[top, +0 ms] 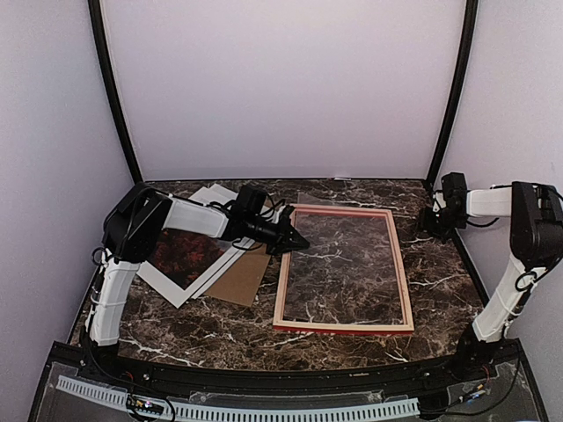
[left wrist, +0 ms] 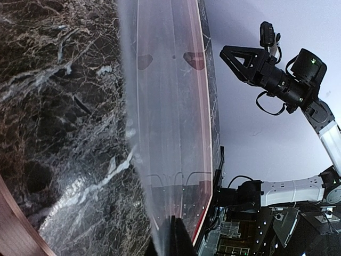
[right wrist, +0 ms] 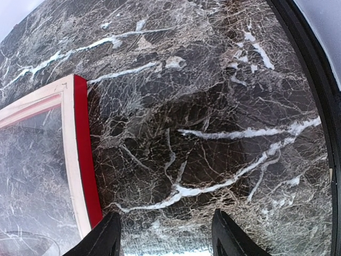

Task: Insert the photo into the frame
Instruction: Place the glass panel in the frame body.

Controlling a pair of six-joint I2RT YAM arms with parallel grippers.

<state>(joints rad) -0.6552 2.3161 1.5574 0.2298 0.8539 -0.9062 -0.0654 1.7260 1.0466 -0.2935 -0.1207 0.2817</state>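
Closest to the left wrist lens, my left gripper (left wrist: 173,237) was pinched tight on the edge of a clear pane (left wrist: 165,106), which ran up the middle of that view, tilted above the table (left wrist: 64,133). In the top view, the frame (top: 283,290) lay flat at centre, pale side up. I saw the photo (top: 185,257) at centre left under the left arm, on white sheets (top: 209,195) and a brown board (top: 242,281), outside the frame. At the right edge, my right gripper (top: 433,220) hung with jaws partly apart, holding nothing.
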